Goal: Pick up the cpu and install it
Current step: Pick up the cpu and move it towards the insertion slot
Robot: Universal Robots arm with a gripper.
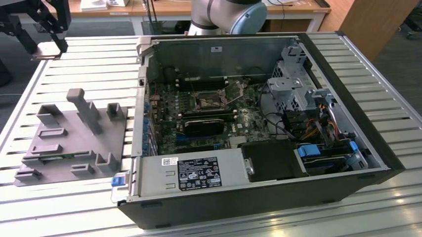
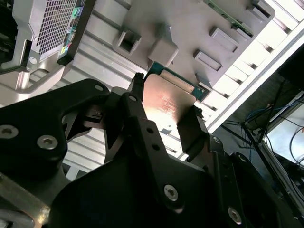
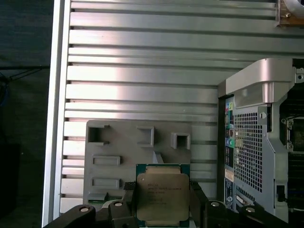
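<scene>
Slatted table: gripper, upper left in the exterior view, clamps the cpu; first wrist view shows its lid.

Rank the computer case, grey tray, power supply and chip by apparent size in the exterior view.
Largest to smallest:
1. computer case
2. grey tray
3. power supply
4. chip, which seems farther from the camera, so it may look smaller than it is.

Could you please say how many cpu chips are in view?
1: the flat square silvery-grey cpu, gripped by the black gripper, clear of the grey plastic tray. Another may hide inside the open computer case.
</scene>
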